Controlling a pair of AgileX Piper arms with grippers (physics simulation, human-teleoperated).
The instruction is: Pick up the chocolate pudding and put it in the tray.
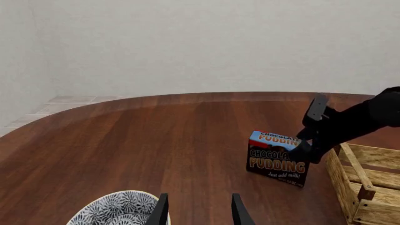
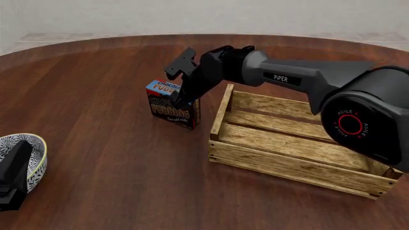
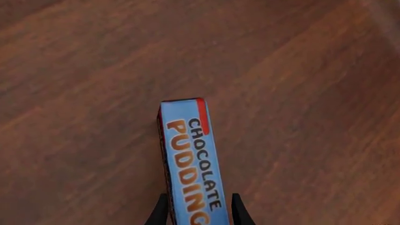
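The chocolate pudding carton (image 2: 171,106) stands upright on the wooden table just left of the tray (image 2: 288,162), a light slatted crate. My right gripper (image 2: 181,97) reaches down over the carton's top end nearest the crate. In the right wrist view its two fingers (image 3: 164,212) flank the carton's blue top band (image 3: 190,154) closely, with a thin gap on one side, so the gripper (image 3: 200,213) looks open. The left wrist view shows the carton (image 1: 278,160), the right gripper (image 1: 304,146) and the crate corner (image 1: 366,187). My left gripper (image 1: 198,212) is open and empty, far from the carton.
A white patterned bowl (image 2: 37,149) sits at the table's left, under the left arm (image 2: 13,179), and also shows in the left wrist view (image 1: 115,209). The table's curved far edge (image 1: 187,96) runs in front of a pale wall.
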